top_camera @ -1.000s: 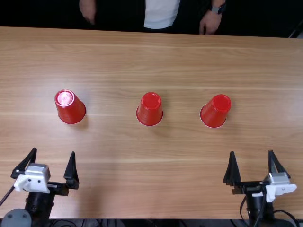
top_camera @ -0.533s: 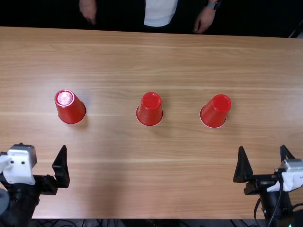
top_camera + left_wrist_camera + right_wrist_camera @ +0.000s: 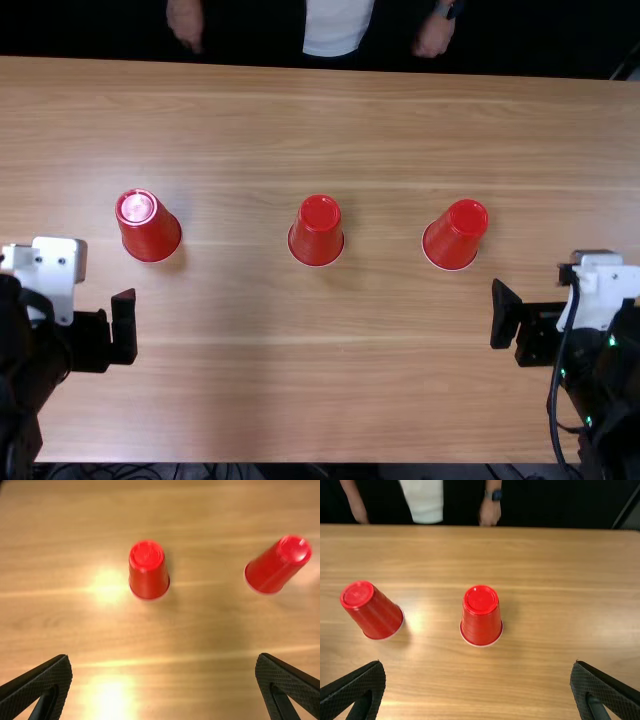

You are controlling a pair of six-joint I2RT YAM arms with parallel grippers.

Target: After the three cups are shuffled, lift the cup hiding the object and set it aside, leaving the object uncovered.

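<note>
Top view showed three red plastic cups, all turned mouth down, standing in one row across the middle of the light brown wooden desk (image 3: pixel 320 120): the left cup (image 3: pixel 148 228), the middle cup (image 3: pixel 317 232) and the right cup (image 3: pixel 456 236). They were well apart from each other, and each rim sat flat on the wood. The hidden object was under one of them, I suppose, but no gap at any rim showed it, so I could not tell which cup covered it.

Nearer to the desk's front edge, the left gripper (image 3: pixel 162 656) hung short of the left cup and apart from it. Its two flat black fingers were spread wide and held nothing. In the left wrist view the left cup stood straight ahead between those fingers, with the middle cup off to one side.

The right gripper (image 3: pixel 477 663) was at the other end of the front edge, near the right cup but not touching it. Its fingers were also spread wide and empty, and in the right wrist view the right cup stood ahead between them.

By my judgement, the robot's own part of the task was not yet begun. No cup was lifted, tilted or set aside, and the object was not uncovered. What was left was everything: to choose the correct cup, close the fingers on it, raise it and put it down beside, with the object left bare on the desk.
</note>
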